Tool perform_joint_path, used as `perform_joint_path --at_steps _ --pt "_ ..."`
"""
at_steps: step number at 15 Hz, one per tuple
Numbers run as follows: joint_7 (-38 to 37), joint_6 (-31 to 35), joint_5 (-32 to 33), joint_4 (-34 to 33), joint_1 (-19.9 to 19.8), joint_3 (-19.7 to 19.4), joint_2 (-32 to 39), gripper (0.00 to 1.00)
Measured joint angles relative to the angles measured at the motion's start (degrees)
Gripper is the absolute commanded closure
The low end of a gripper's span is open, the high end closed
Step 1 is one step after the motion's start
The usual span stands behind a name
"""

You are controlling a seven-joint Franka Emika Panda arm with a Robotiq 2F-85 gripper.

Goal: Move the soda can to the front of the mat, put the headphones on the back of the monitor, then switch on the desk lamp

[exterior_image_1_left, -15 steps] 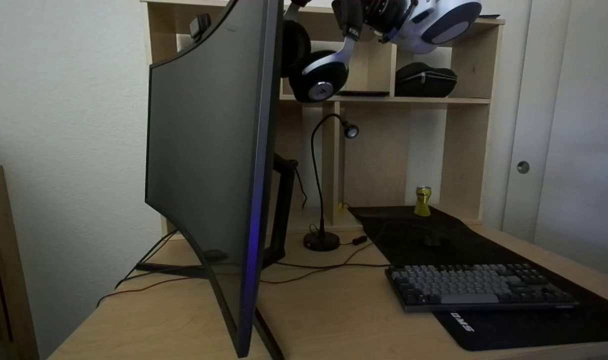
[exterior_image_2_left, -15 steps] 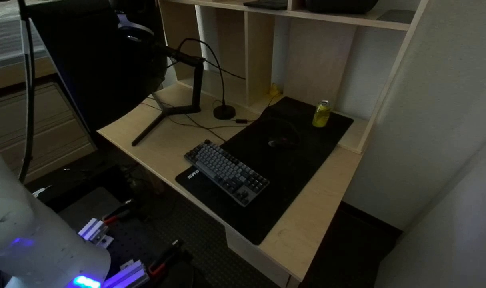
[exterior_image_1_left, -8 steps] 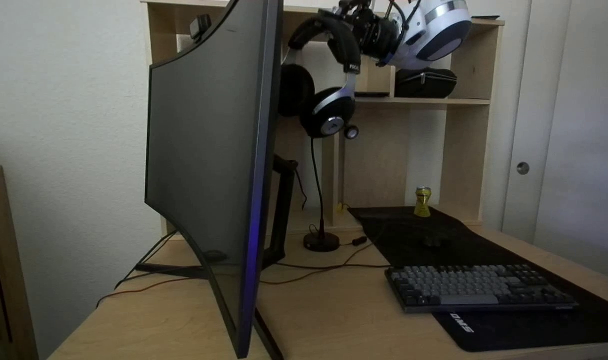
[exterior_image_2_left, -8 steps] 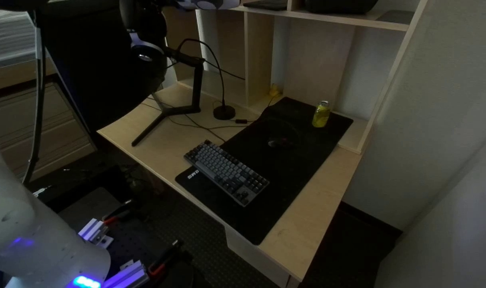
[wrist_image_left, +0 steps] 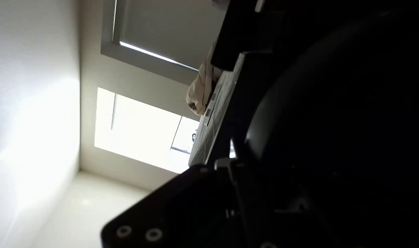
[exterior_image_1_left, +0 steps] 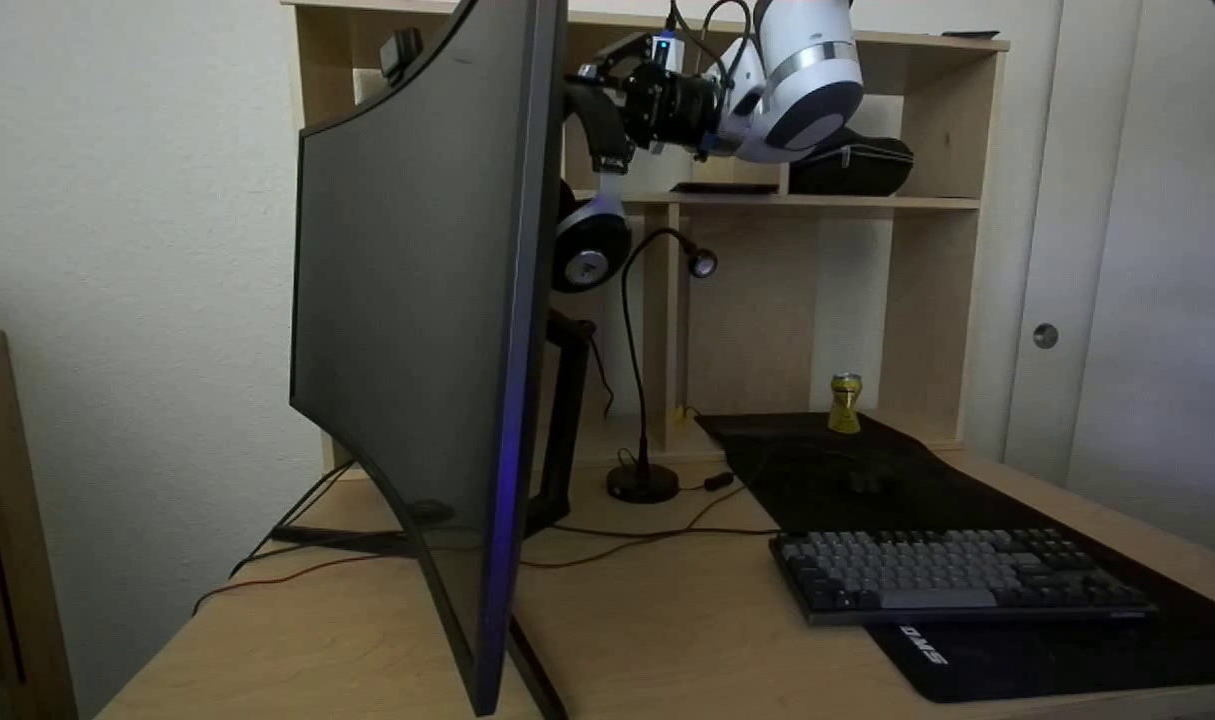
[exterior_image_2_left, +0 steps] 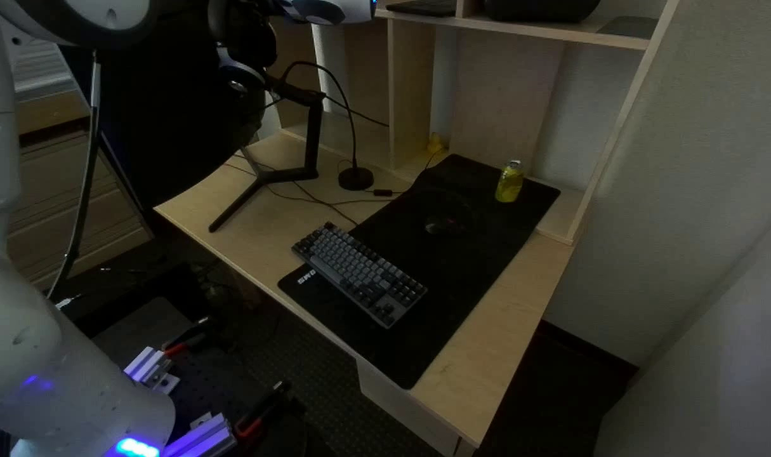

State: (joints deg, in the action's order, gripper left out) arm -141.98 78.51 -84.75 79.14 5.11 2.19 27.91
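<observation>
Hanging behind the monitor [exterior_image_1_left: 422,260], contact unclear: headphones [exterior_image_1_left: 597,228], likely moderate weight, springy, soft-padded, prone to swing. Claw [exterior_image_1_left: 587,80] above, clamped on top of headband [exterior_image_1_left: 605,130], probably the best hold. Farther right: desk lamp [exterior_image_1_left: 643,484], then soda can [exterior_image_1_left: 845,404] on mat [exterior_image_1_left: 952,500].

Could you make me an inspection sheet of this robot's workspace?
Surface: wooden desk, with a black mat on it.
Job's things: soda can upright near the mat's far end; headphones hanging behind the monitor, contact unclear; desk lamp upright, no glow seen.
Clutter: keyboard, partly overhanging the mat; small dark object on the mat, too dim to identify.
Gripper: closed on the headphones' top.
Cables: loose across the desk.
Surroundings: wooden shelves, black case, pale wall.
</observation>
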Motion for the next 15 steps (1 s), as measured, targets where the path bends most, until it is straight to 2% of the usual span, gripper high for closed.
perform_joint_path --at_steps 1,2,8,15 --pt "0.00 0.74 -0.02 -1.05 0.09 0.23 0.37 0.84" --pt "0.00 0.93 -0.02 -1.74 0.13 0.27 0.53 0.96" --pt "-0.24 1.54 0.69 -3.47 0.09 0.49 4.50 0.96" --pt "-0.15 4.79 -1.13 -14.03 0.27 2.83 13.30 0.96"
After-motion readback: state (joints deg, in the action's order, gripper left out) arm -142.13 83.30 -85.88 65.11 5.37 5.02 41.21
